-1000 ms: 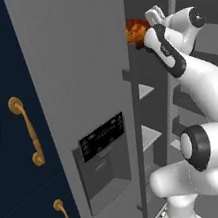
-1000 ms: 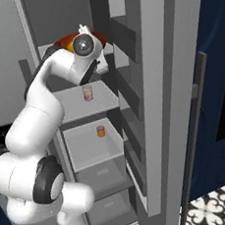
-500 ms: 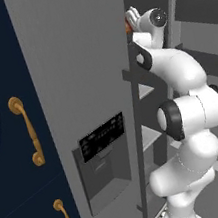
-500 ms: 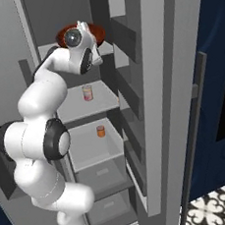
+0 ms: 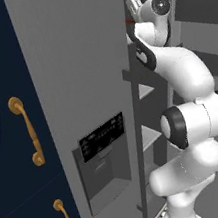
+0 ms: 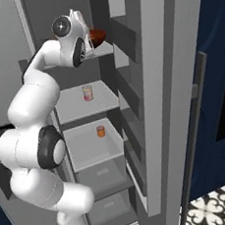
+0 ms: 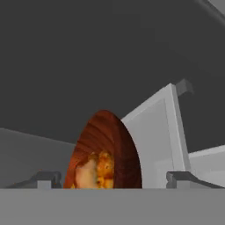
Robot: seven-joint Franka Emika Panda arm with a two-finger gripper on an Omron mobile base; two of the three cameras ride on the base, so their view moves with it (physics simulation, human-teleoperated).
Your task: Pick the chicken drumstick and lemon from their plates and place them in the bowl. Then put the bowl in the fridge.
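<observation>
The bowl (image 7: pixel 104 151) sits on the top shelf (image 6: pixel 103 49) inside the open fridge (image 5: pixel 81 85), with orange-brown and pale food showing in it. In the hand view the gripper (image 7: pixel 116 179) is spread wide, one fingertip (image 7: pixel 44 179) on each side of the bowl, neither clearly touching it. Lower shelves hold a can (image 6: pixel 87 93) and a small orange jar (image 6: pixel 101 131). Navy cabinets (image 5: pixel 9 149) with brass handles (image 5: pixel 27 131) stand beside the fridge.

The glossy reddish-brown bowl (image 7: pixel 104 151) sits on an upper shelf inside the open grey fridge (image 6: pixel 150 80), holding an orange-brown chicken drumstick (image 7: pixel 103 169) beside a paler lump I cannot identify.
</observation>
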